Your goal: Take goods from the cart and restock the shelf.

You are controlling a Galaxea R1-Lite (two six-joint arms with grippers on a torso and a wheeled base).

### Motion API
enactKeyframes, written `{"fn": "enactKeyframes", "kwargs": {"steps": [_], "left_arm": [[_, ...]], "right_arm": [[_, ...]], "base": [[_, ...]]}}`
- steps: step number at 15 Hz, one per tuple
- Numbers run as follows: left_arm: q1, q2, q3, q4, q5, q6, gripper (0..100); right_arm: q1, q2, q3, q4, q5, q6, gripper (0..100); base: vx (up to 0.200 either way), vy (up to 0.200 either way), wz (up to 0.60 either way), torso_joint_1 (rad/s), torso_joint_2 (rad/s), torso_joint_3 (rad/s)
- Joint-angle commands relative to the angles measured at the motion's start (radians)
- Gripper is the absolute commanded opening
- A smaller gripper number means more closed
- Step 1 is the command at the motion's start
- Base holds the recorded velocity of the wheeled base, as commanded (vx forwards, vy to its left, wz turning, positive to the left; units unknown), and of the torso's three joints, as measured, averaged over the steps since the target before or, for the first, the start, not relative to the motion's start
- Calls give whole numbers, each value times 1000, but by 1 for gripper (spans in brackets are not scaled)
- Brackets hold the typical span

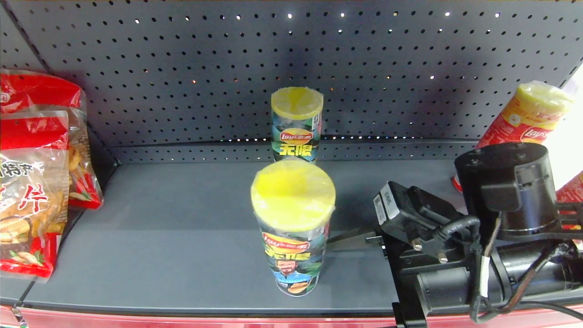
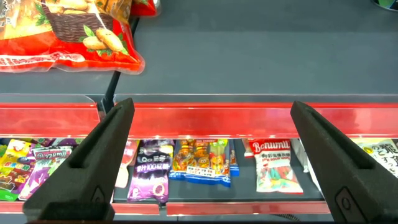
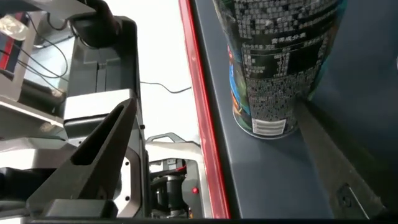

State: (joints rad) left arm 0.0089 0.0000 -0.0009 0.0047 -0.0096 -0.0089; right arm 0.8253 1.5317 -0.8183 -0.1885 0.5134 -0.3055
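Note:
Two chip cans with yellow lids stand upright on the grey shelf (image 1: 182, 228). The front can (image 1: 291, 228) is near the shelf's front edge, and the back can (image 1: 296, 123) is by the pegboard wall. My right gripper (image 3: 217, 106) is open just right of the front can (image 3: 280, 62). One finger (image 1: 353, 238) lies low over the shelf beside the can's base; the other finger (image 3: 93, 162) hangs past the shelf's front edge. My left gripper (image 2: 210, 109) is open and holds nothing, facing the red front strip (image 2: 205, 118) of the shelf.
Red snack bags (image 1: 32, 182) stand at the shelf's left end, also seen as the bag (image 2: 68, 31). A red chip can (image 1: 524, 118) leans at the far right. A lower shelf holds several candy packets (image 2: 199, 162). Bare shelf lies between the bags and the cans.

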Motion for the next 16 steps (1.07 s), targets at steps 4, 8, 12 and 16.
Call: {"fn": "enactKeyframes", "kwargs": {"steps": [4, 8, 12, 16], "left_arm": [[0, 2, 1, 0, 0, 0, 100], [0, 2, 1, 0, 0, 0, 100], [0, 2, 1, 0, 0, 0, 100], [0, 2, 1, 0, -1, 0, 100]], "right_arm": [[-43, 4, 8, -2, 0, -3, 100], [-66, 5, 7, -2, 0, -1, 100], [-71, 18, -9, -3, -3, -1, 100], [-84, 59, -67, -5, -15, 0, 100]], "base": [[0, 0, 0, 0, 0, 0], [0, 0, 0, 0, 0, 0], [0, 0, 0, 0, 0, 0], [0, 0, 0, 0, 0, 0]]}}
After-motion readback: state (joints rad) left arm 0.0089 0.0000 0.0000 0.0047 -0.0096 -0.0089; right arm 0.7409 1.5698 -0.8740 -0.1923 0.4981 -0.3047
